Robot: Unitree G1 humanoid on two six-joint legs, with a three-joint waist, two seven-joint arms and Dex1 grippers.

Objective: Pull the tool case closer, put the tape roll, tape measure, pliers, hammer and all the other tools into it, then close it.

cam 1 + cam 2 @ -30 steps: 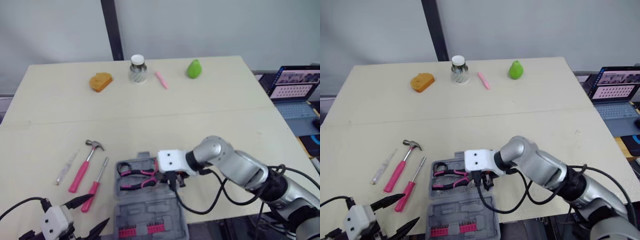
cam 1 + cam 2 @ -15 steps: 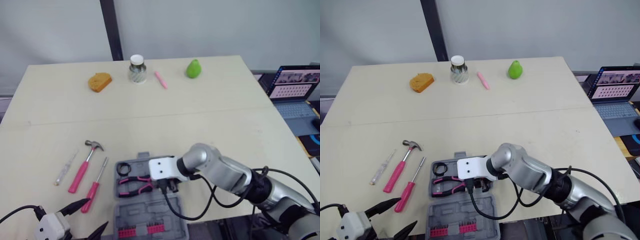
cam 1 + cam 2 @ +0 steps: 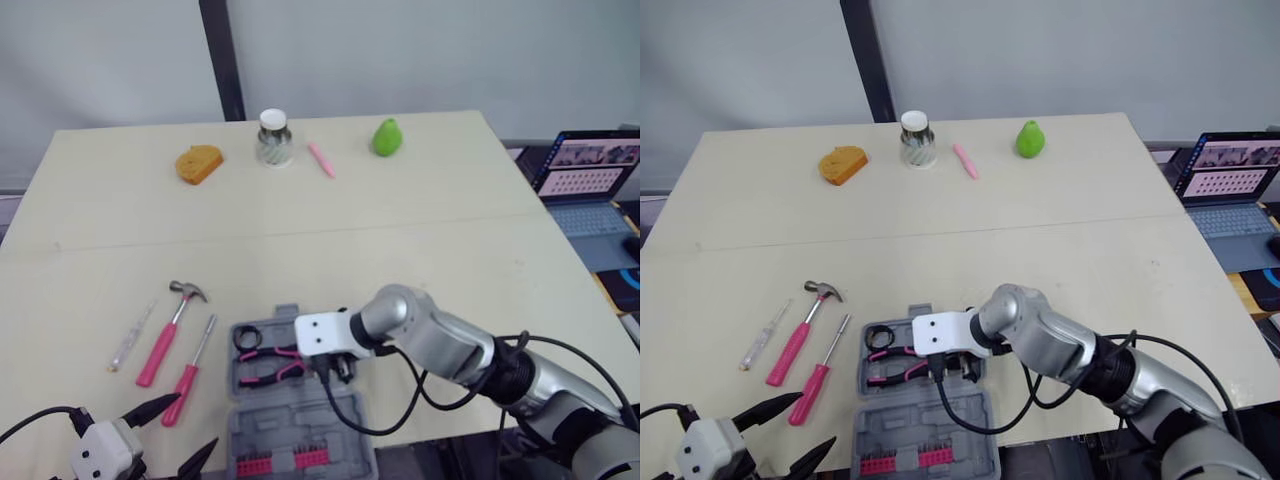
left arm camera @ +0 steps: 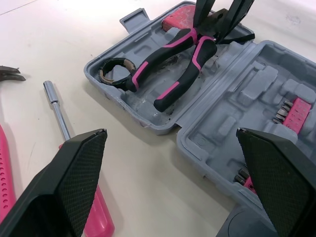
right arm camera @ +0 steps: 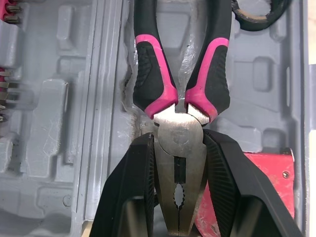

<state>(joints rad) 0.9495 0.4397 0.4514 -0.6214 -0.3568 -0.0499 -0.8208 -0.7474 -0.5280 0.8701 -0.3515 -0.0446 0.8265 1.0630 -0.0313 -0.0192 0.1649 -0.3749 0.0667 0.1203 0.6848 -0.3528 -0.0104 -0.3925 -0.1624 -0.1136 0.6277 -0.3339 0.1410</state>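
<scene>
Snugly inside right gripper (image 5: 178,148): pliers (image 5: 178,129) head.

Pale cream table (image 3: 420,200), matte top, with a thin seam (image 3: 300,234) running side to side across it. Behind the far edge stands a plain grey-white wall (image 3: 450,50), split by one dark upright post (image 3: 222,55). Off the table's right side, set lower, sits an open laptop (image 3: 590,185), its screen lit with rows of small tiles. Light is even and soft; shadows on the tabletop are faint.
</scene>
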